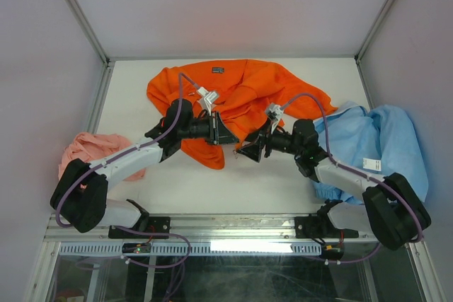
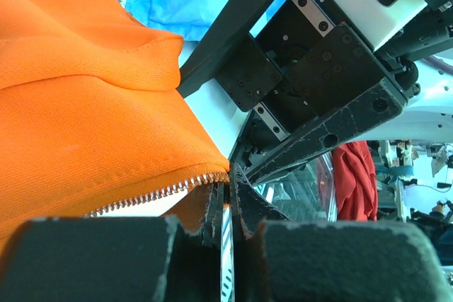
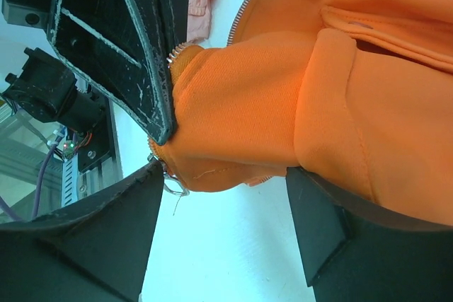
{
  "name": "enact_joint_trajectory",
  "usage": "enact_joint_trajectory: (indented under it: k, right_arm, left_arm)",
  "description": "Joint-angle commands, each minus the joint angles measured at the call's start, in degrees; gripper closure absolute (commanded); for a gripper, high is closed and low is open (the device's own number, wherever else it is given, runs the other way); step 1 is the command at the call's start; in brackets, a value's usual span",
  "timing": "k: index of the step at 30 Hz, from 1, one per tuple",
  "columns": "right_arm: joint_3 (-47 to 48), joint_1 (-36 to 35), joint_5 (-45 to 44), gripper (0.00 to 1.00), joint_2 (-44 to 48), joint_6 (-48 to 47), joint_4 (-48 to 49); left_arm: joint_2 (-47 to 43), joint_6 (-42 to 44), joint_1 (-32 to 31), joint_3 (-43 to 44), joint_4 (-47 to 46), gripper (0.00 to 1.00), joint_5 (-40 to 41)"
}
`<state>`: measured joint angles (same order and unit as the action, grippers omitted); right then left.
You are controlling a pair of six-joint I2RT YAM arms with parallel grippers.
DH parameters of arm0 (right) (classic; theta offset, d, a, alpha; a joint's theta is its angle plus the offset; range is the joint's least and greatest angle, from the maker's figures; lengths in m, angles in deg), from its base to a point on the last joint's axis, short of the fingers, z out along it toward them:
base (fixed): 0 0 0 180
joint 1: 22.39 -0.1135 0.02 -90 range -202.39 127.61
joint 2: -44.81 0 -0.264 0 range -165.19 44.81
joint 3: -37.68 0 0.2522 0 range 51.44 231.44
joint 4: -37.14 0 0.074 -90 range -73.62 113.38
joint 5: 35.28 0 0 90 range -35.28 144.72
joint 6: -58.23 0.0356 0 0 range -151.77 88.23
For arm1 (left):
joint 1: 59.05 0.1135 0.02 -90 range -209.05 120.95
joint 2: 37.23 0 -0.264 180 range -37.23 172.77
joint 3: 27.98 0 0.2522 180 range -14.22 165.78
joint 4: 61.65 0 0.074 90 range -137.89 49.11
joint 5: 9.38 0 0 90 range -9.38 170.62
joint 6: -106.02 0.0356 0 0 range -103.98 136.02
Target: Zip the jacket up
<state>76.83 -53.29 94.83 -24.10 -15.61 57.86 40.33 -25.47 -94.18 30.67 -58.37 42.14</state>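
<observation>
The orange jacket (image 1: 248,90) lies crumpled at the table's middle back, with its dark label (image 1: 218,70) at the collar. My left gripper (image 1: 228,135) is shut on the jacket's lower hem corner. In the left wrist view (image 2: 228,206) orange fabric is pinched right at the end of the metal zipper teeth (image 2: 156,192). My right gripper (image 1: 249,151) faces it from the right, open. In the right wrist view (image 3: 223,189) its fingers straddle the hem of the jacket (image 3: 283,90). The zipper pull (image 3: 168,178) hangs next to the left finger (image 3: 134,210).
A light blue garment (image 1: 382,139) lies at the right under the right arm. A salmon-pink cloth (image 1: 88,148) lies at the left by the left arm. Grey walls enclose the table on three sides.
</observation>
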Motion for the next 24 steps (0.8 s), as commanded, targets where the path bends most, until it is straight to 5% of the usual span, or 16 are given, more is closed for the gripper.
enact_joint_trajectory:
  k: [1,7,24]
  right_arm:
    - [-0.57,-0.20,1.88,0.27,-0.79,-0.42,7.70]
    - [0.26,0.04,6.38,0.31,-2.06,0.09,9.77]
    - [0.56,0.02,12.56,0.81,-3.08,2.83,13.49]
  left_arm:
    - [-1.55,0.32,0.18,3.12,-2.69,1.00,-4.41]
    - [-1.23,2.14,0.21,3.49,-1.98,1.00,-5.44]
    - [1.05,4.54,0.17,5.10,0.08,1.00,-4.53]
